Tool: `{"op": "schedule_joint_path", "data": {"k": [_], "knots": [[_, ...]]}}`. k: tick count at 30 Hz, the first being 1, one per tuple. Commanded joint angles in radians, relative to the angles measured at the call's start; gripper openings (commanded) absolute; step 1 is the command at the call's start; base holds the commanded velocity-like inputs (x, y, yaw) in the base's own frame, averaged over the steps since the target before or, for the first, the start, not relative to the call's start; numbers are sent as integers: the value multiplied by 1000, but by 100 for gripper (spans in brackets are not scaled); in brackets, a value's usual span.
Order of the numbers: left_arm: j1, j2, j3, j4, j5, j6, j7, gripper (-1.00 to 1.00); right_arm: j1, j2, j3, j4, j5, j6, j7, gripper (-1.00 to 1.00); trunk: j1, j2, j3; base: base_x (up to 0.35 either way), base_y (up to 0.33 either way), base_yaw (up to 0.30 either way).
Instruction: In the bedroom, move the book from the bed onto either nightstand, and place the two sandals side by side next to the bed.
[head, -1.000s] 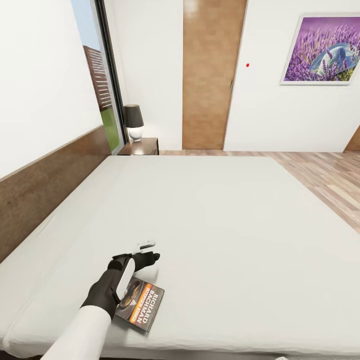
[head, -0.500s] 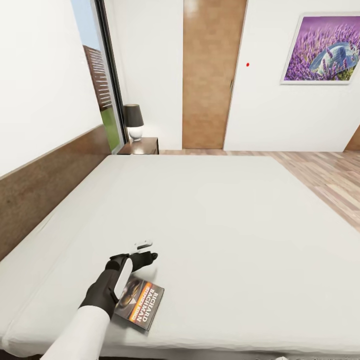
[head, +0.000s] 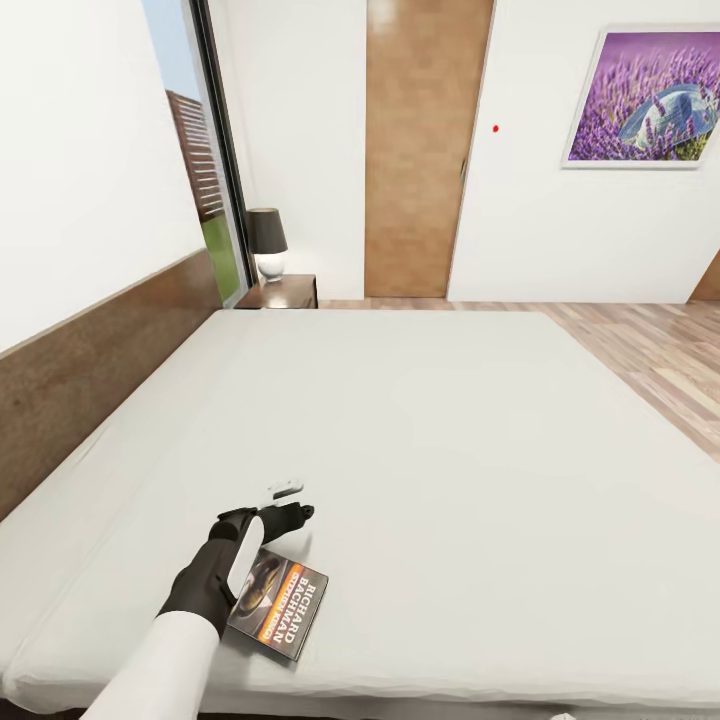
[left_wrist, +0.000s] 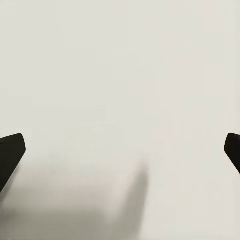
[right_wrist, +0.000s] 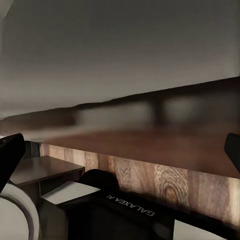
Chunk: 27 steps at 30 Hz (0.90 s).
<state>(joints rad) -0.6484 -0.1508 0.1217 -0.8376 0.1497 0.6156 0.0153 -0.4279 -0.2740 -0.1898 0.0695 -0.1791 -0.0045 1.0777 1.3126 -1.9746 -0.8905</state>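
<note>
Item: book (head: 280, 605). A thin paperback with a dark cover, an orange band and white lettering, lying flat and face up on the bed (head: 450, 440). It sits close to the bed's near edge, toward the headboard side, skewed to that edge.

Handling, as I judge it: light, and stiff enough across the cover to hold shape, but thin, so it will flex or fan open if pinched at one corner. The glossy cover may slide on the smooth mattress when nudged. The mattress looks soft enough for a finger to press in and get under an edge. I would take it across a long edge or the spine, cover and back pinched together, or drag it partly over the bed's near edge to expose a side.

Left end effector (head: 288, 504): just beyond the book's far corner, low over the mattress, with the wrist overlapping the book's headboard-side corner in the head view. In the left wrist view the two fingertips (left_wrist: 11, 152) stand wide apart over bare mattress, with nothing between them.

Right end effector (right_wrist: 120, 150): fingertips spread wide and holding nothing, beside the bed's dark wooden frame.

Destination: nightstand (head: 283, 293), right beside the bed's far corner on the headboard side, carrying a lamp (head: 267, 243).
</note>
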Motion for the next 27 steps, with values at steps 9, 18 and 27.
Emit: {"op": "schedule_joint_path", "data": {"k": [9, 18, 27], "knots": [[-1, 5, 7, -1, 8, 6, 1, 100, -2, -1, 0, 4, -5, -1, 4, 100, 0, 0, -1, -81, 0, 0], [-1, 6, 7, -1, 8, 6, 1, 100, -2, 0, 0, 4, -5, 0, 4, 100, 0, 0, -1, -96, 0, 0], [-1, 6, 7, -1, 9, 6, 1, 100, -2, -1, 0, 4, -5, -1, 4, 100, 0, 0, -1, -33, 0, 0]]}}
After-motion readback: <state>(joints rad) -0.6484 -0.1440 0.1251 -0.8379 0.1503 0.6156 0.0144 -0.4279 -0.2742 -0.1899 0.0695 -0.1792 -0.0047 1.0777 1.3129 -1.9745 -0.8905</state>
